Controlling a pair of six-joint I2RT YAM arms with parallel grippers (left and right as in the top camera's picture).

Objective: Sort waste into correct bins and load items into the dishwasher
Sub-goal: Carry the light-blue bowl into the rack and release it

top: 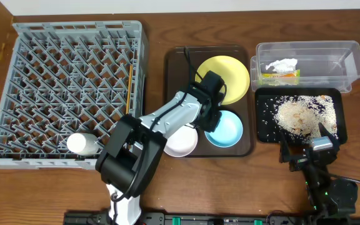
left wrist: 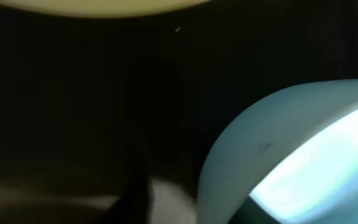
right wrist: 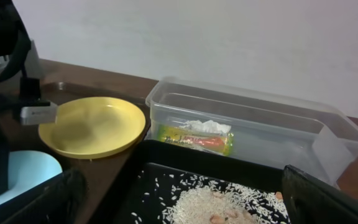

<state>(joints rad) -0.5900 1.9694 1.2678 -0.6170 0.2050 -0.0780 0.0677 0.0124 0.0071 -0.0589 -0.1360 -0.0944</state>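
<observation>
The grey dish rack (top: 17, 87) stands at the left and holds a white cup (top: 80, 144) and a chopstick (top: 130, 87). The yellow plate (top: 227, 72), light blue bowl (top: 227, 131) and white bowl (top: 183, 144) sit on the dark brown tray (top: 174, 69). My left gripper (top: 212, 103) is low between the plate and the blue bowl (left wrist: 303, 149); its jaws are hidden. The clear tub (top: 330, 53) holds the tissue (top: 281, 64) and wrapper (top: 280, 77). The black tray (top: 264, 134) holds rice scraps (top: 299, 115). My right gripper (right wrist: 185, 208) is open and empty at its front edge.
The left arm's cable shows at the brown tray's back left. The left arm stretches from its base (top: 124, 169) over the tray's left side. In the right wrist view, the plate (right wrist: 95, 124) and tub (right wrist: 253, 124) lie ahead.
</observation>
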